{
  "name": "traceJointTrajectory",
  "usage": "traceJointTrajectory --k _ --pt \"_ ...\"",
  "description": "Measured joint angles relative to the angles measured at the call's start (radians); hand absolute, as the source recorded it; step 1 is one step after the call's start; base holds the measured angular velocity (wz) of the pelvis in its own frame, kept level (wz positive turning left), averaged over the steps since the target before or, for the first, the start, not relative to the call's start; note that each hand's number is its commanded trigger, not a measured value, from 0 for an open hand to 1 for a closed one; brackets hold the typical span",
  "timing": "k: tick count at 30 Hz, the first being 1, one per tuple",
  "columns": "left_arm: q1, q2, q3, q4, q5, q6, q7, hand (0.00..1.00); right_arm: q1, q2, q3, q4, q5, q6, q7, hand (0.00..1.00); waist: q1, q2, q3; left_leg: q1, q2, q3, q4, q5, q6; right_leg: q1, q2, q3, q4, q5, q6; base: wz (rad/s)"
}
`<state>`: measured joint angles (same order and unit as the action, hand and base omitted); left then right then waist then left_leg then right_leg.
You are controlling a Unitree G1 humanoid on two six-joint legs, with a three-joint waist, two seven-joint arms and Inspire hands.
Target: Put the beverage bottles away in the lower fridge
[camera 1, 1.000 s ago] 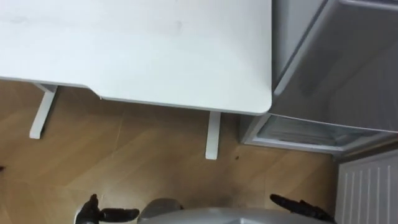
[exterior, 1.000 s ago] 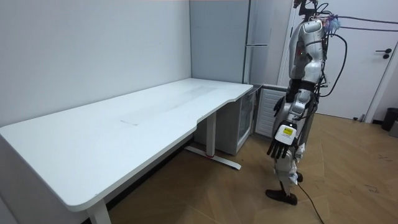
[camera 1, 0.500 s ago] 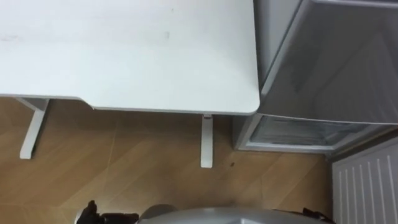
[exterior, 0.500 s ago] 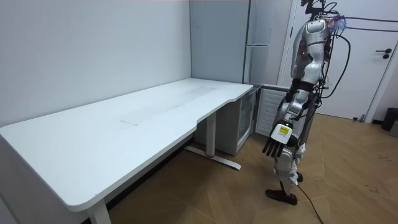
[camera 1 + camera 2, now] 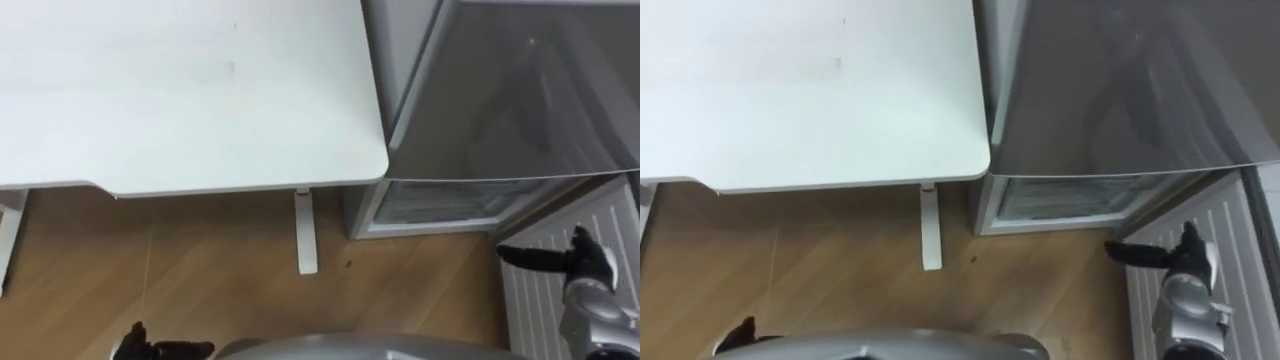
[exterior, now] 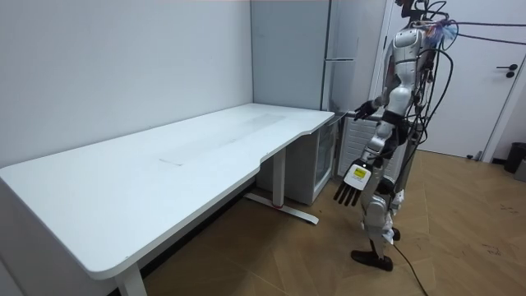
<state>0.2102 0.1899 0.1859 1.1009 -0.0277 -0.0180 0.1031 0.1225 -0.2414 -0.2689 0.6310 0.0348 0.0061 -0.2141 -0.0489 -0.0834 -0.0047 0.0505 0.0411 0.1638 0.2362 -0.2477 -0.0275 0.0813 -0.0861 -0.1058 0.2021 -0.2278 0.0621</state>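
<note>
My right robot hand (image 5: 560, 262) reaches open-fingered toward the lower fridge (image 5: 430, 205) beside the tabletop (image 5: 180, 90); my left robot hand (image 6: 349, 182) hangs open. Neither carries a drink, so I risk bumping the door (image 5: 540, 320) for nothing.

The white desk (image 5: 180, 90) spreads from 9 to 12 o'clock, its front edge scooped inward toward 9 o'clock and its near right corner rounded. One white leg (image 5: 305, 232) drops from under that corner onto the wooden floor (image 5: 200, 285), which runs from 8 to 5 o'clock. A small dark speck (image 5: 348, 265) lies on the boards just beside the leg. At 2 o'clock the grey fridge (image 5: 500, 100) stands on the floor, just beside the desk's right edge.
</note>
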Motion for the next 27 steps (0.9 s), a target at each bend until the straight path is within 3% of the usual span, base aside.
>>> traceJointTrajectory --k 4,8,12,21,27 --pt "0.005 0.000 -0.001 -0.004 0.021 0.006 0.000 0.00 0.035 0.001 -0.033 -0.167 -0.072 -0.009 -0.084 0.00 -0.010 -0.001 -0.0016 0.005 0.000 0.016 -0.004 0.000 0.000 -0.005 0.001 0.019 0.000 0.001 0.001 -0.13" --pt "0.014 0.000 0.000 -0.008 0.023 0.009 0.001 0.00 0.052 0.001 -0.046 -0.248 -0.086 -0.030 -0.157 0.00 -0.026 0.016 -0.0033 0.007 0.000 0.028 -0.012 0.000 0.001 -0.014 0.001 0.030 0.001 0.005 0.003 -0.10" --pt "0.049 -0.003 0.010 -0.071 0.022 0.029 -0.001 0.00 0.096 0.001 -0.086 -0.339 -0.085 -0.029 -0.213 0.00 -0.029 0.028 0.0006 0.008 0.001 0.040 -0.017 0.001 0.001 -0.025 0.002 0.044 0.003 0.005 0.003 -0.10" --pt "0.071 -0.007 0.017 -0.142 0.021 0.041 -0.003 0.00 0.095 0.000 -0.147 -0.260 0.003 -0.031 -0.292 0.00 -0.051 0.007 0.0004 0.009 0.001 0.044 -0.023 0.002 0.003 -0.029 0.003 0.050 0.003 0.006 0.004 -0.02" --pt "0.100 -0.006 0.017 -0.161 0.024 0.042 -0.006 0.00 0.098 -0.004 -0.232 -0.208 0.086 -0.027 -0.325 0.00 -0.087 0.004 0.0008 0.013 0.001 0.049 -0.032 0.002 0.003 -0.029 0.003 0.055 0.002 0.006 0.004 -0.01"
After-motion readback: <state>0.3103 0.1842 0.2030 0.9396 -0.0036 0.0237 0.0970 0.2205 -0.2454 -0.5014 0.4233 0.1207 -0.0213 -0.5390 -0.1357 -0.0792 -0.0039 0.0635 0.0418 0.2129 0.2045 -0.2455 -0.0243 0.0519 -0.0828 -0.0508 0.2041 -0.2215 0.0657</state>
